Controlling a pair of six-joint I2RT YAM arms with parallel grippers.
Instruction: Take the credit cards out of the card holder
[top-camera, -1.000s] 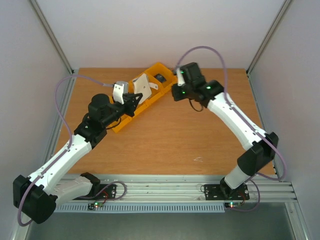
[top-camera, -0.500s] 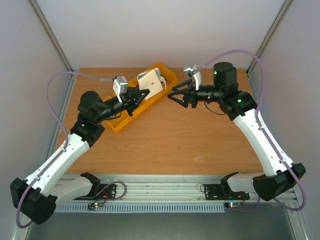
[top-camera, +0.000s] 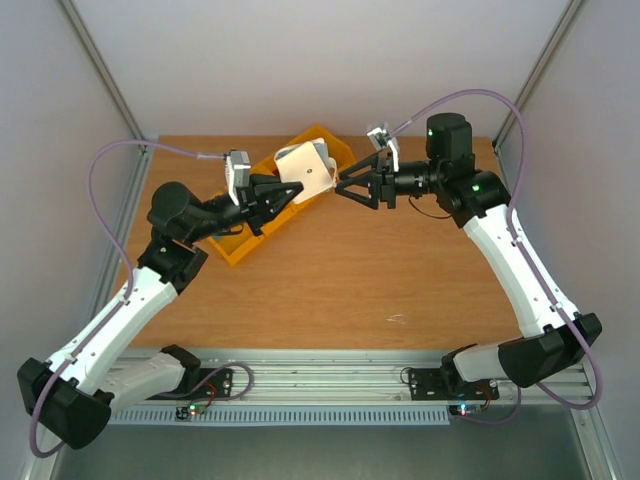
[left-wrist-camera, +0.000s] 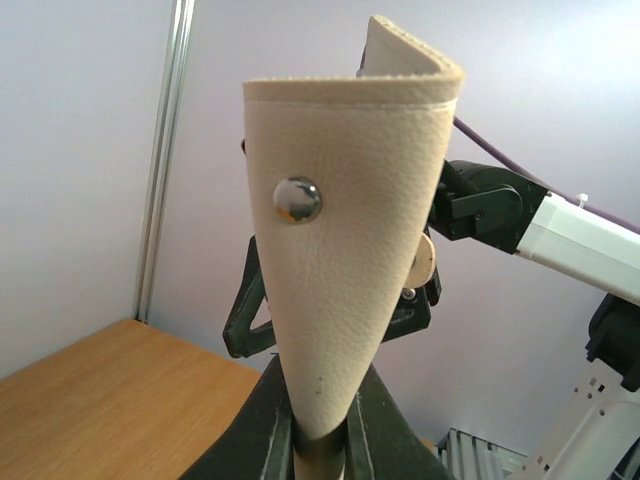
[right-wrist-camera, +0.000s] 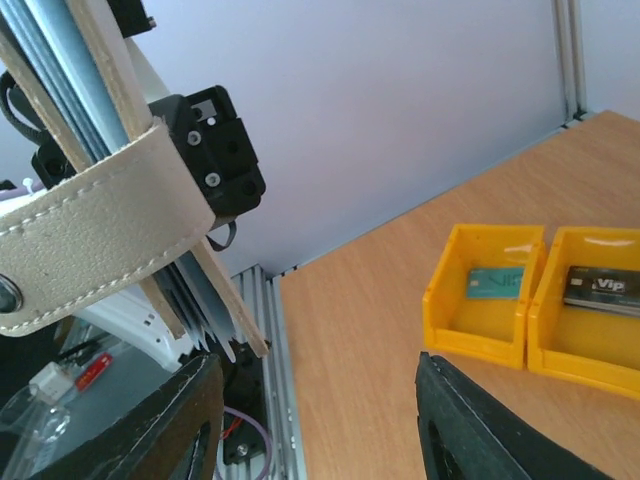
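- Pinching the card holder (top-camera: 305, 170) by one end in the left gripper (top-camera: 285, 190), jaws narrow on it, raised well off the desk (top-camera: 350, 290) above the row of yellow bins (top-camera: 232, 252).
- Hovering just beside the holder with the right gripper (top-camera: 342, 186), jaws parted about halfway and holding nothing.
- Apparently already out: a black card (right-wrist-camera: 603, 287) lying in one bin and a teal card (right-wrist-camera: 497, 283) in the bin next to it.
- Cannot tell whether any card remains inside. Only thin grey layers show between the beige flaps, under a strap with a metal snap (left-wrist-camera: 297, 199).
- Probably left to do: checking the holder for a last card, pulling it out if there is one, then putting the holder down.
- Readable: "Vip" in pale letters on the black card. Print on the teal card too small to read. No brand to be seen on the holder.
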